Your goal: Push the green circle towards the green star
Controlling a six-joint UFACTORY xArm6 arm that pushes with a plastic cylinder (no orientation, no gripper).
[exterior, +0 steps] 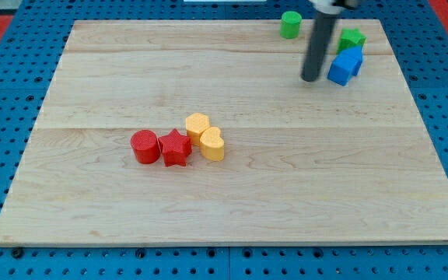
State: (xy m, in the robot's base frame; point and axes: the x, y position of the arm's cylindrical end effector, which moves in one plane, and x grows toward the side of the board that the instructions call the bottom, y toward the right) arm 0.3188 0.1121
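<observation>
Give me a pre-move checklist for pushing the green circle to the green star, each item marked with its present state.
1. Green circle in view, near the view's top: ok.
2. Green star located, to the circle's right, partly behind the blue block: ok.
3. My tip on the circle's far side from the star: not ok; it sits below and between them.
4. Straight path between circle and star free of blocks: ok.
5. Tip touching blue block: cannot tell.

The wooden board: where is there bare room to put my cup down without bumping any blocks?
The view's bottom, below the red cylinder, red star and two yellow blocks, is bare, as are the view's left and lower right. The top right is crowded: green circle, green star and blue block, with my tip just left of the blue block.
</observation>
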